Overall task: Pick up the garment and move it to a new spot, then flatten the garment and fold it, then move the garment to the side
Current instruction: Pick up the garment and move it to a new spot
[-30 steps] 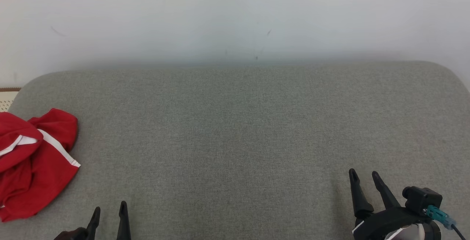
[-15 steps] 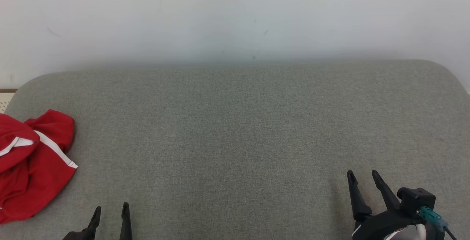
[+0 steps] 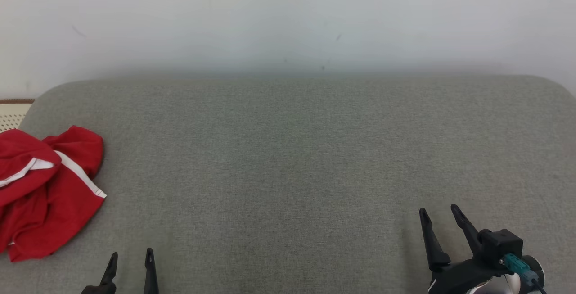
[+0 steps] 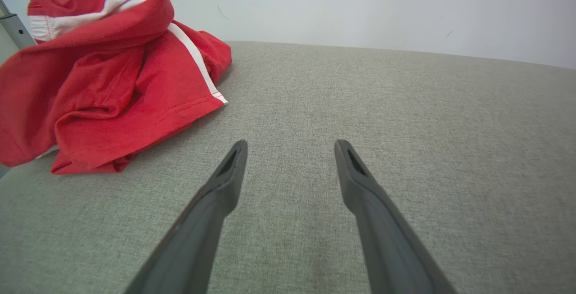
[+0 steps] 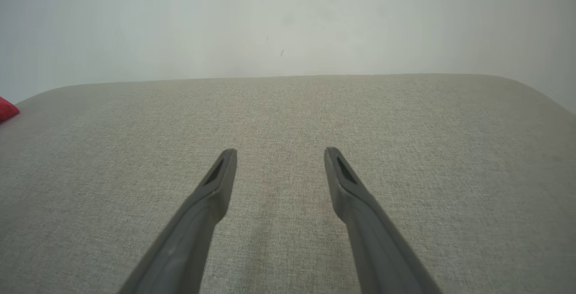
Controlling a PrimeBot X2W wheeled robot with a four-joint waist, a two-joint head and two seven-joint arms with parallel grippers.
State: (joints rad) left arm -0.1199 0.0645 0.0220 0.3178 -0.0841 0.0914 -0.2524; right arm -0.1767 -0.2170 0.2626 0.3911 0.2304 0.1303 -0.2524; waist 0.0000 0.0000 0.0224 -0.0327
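A crumpled red garment [image 3: 45, 190] with white stripes lies in a heap at the left edge of the grey cushioned surface [image 3: 288, 159]. In the left wrist view the garment [image 4: 103, 78] sits ahead and to the left of my left gripper [image 4: 290, 147], which is open and holds nothing. My left gripper [image 3: 130, 255] shows at the bottom left of the head view, a short way right of the garment. At the lower right my right gripper [image 3: 437, 210] is open and far from the cloth. A red corner of the garment [image 5: 6, 109] peeks in at the left edge of the right wrist view, where the right gripper [image 5: 279, 152] is open over bare fabric.
A pale wall [image 3: 288, 19] rises behind the cushioned surface. A light woven item with a brown rim [image 3: 13, 114] shows beyond the cushion's rounded left corner. A grey metal bar [image 4: 15, 30] stands behind the garment in the left wrist view.
The whole head picture has shifted a little to the right, so the camera has turned. Both grippers sit at about the same height in the view; the garment has kept its shape.
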